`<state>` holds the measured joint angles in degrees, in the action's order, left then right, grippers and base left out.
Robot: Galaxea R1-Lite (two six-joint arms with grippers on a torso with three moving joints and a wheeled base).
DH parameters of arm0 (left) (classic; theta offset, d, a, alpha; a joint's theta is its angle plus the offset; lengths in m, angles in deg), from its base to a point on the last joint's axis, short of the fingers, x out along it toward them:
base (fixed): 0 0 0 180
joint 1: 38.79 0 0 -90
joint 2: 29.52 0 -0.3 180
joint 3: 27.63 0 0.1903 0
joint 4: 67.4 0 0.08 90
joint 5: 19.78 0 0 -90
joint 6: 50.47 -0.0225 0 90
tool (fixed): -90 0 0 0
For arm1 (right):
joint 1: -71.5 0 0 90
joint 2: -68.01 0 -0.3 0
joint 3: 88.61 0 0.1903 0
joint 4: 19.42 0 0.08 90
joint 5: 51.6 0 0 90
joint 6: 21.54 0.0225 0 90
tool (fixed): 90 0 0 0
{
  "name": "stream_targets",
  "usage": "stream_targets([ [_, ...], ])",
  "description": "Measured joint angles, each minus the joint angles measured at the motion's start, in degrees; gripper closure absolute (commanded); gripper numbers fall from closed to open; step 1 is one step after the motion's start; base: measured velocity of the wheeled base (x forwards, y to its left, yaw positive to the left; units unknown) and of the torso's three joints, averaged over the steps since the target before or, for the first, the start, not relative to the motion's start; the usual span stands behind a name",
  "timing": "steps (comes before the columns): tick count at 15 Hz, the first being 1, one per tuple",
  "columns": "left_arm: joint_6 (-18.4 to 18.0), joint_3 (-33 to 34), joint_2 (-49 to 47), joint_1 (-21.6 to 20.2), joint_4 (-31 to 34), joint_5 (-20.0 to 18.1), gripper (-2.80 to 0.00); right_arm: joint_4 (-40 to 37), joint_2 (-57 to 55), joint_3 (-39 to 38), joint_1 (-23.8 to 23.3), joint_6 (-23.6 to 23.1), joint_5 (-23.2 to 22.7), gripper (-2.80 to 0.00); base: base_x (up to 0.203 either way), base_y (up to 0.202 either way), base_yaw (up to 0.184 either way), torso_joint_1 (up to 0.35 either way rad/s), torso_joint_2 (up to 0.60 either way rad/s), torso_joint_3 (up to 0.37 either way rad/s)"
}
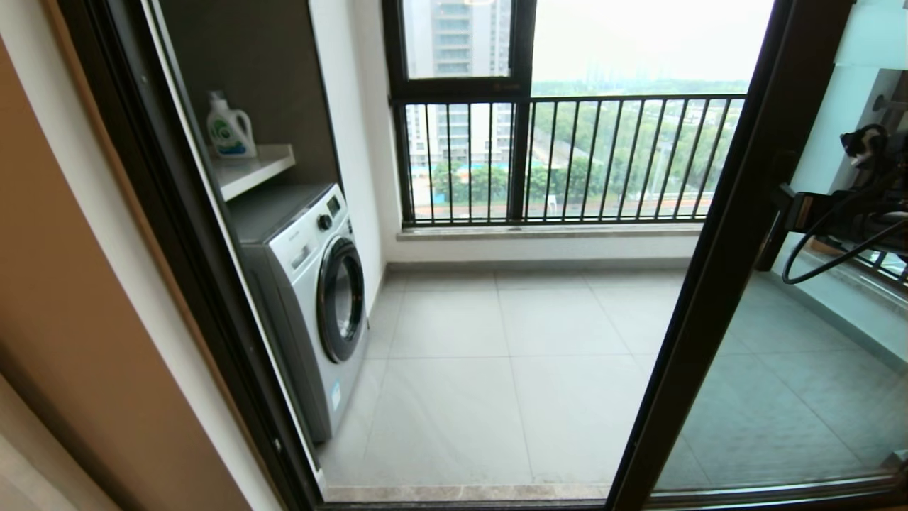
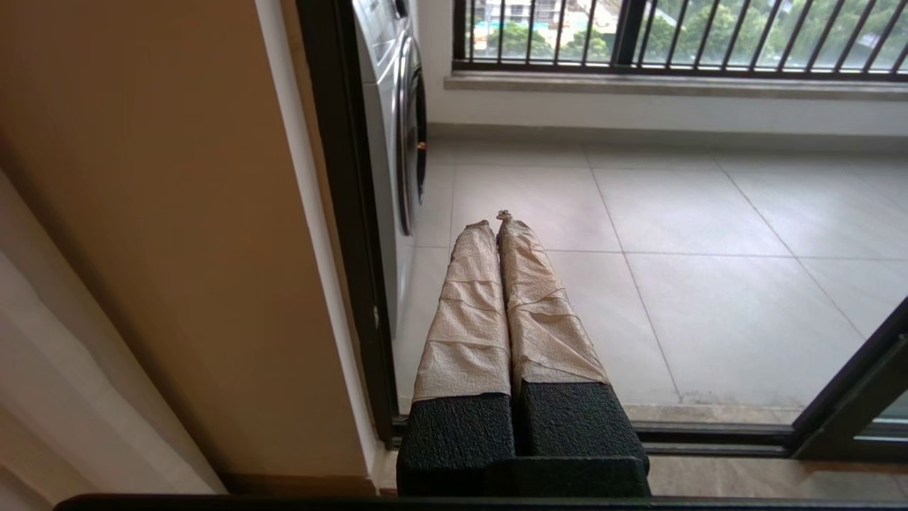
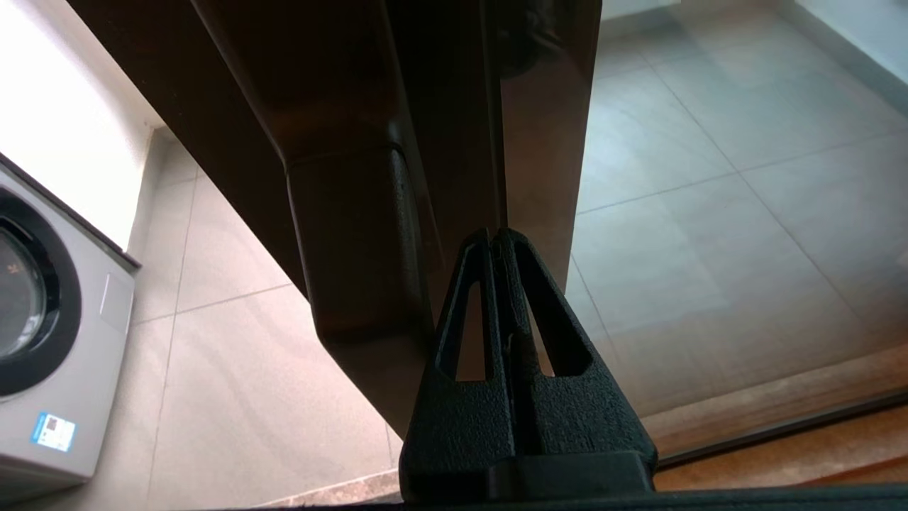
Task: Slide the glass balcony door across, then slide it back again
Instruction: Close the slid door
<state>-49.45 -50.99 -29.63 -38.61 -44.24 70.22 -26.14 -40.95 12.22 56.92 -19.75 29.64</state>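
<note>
The door [image 1: 716,284] is clear glass in a glossy dark frame. The left hand [image 2: 496,221] has crinkled tape over grainy black plastic; floor tiles [image 1: 532,355] look matt.

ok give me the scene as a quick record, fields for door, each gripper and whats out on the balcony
door: glass balcony door slid to the right, doorway open on the left
right gripper: shut, tips against the door frame beside the bar handle
left gripper: shut, holding nothing, low by the left jamb, pointing out at the balcony
balcony: washing machine on the left, detergent bottle on the shelf above it, railing at the back
</note>
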Motion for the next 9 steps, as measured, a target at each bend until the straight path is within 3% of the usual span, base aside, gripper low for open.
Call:
stream_targets([
  [9, 0.01, 0.0, 0.0, 0.0, 0.0, 0.0, 0.0, 0.25, 0.26, -2.63, 4.52, 0.05, -0.66, 0.0, 0.0, 0.0, 0.0, 0.0, 0.0, 0.0],
])
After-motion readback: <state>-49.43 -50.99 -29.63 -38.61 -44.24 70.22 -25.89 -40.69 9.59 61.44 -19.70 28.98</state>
